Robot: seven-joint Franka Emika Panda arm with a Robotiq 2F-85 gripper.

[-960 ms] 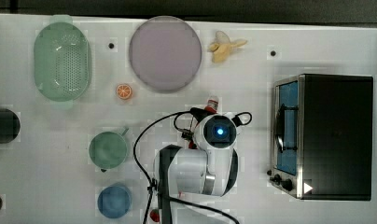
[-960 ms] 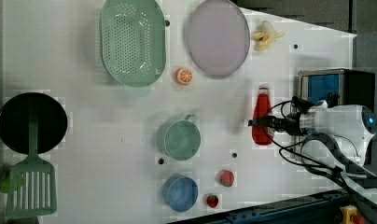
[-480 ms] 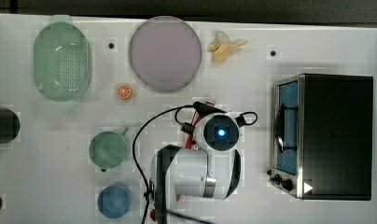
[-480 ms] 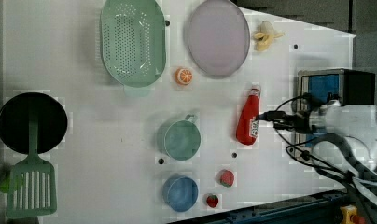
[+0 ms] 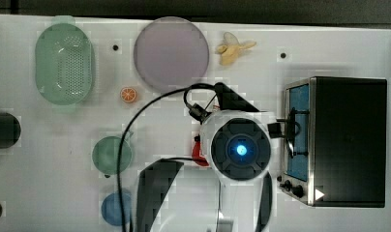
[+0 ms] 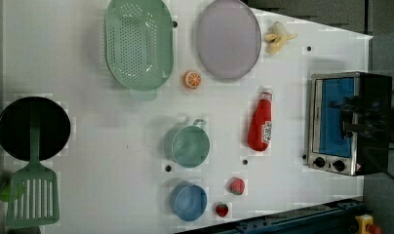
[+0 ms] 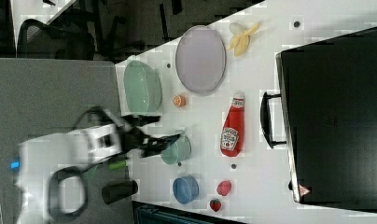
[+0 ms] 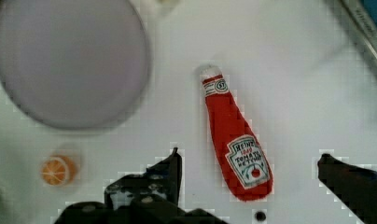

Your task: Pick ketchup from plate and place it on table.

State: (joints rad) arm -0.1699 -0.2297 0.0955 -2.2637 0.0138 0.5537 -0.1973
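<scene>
— One bottle is what you asked about, so where does your ketchup (image 6: 261, 122) lie?

— You have it flat on its side on the white tabletop (image 6: 88, 73), off the plate (image 6: 227, 39) and apart from it. In the left view it sits between the plate above and two strawberries (image 6: 237, 185) below, with the toaster oven (image 6: 348, 122) to the left view's right and the green cup (image 6: 189, 145) to the left view's left. Its white cap points toward the plate; the label faces up in the wrist view.

— And your end effector (image 8: 249, 170)?

— Your fingers (image 8: 170, 170) stand wide apart, nothing between them but air. In the wrist view the ketchup's broad end lies between the two fingertips, below them and untouched — the end effector is raised off the tabletop. In the top view your arm's round wrist housing (image 5: 240, 150) covers most of the bottle; a sliver of red shows at its edge.

— Anything else near?

— An orange slice (image 6: 192, 79) lies beside the plate, next to the green perforated basket (image 6: 139, 44). A banana (image 6: 278, 36) lies on the plate's other side, and a blue cup (image 6: 187, 201) sits below the green one.
</scene>
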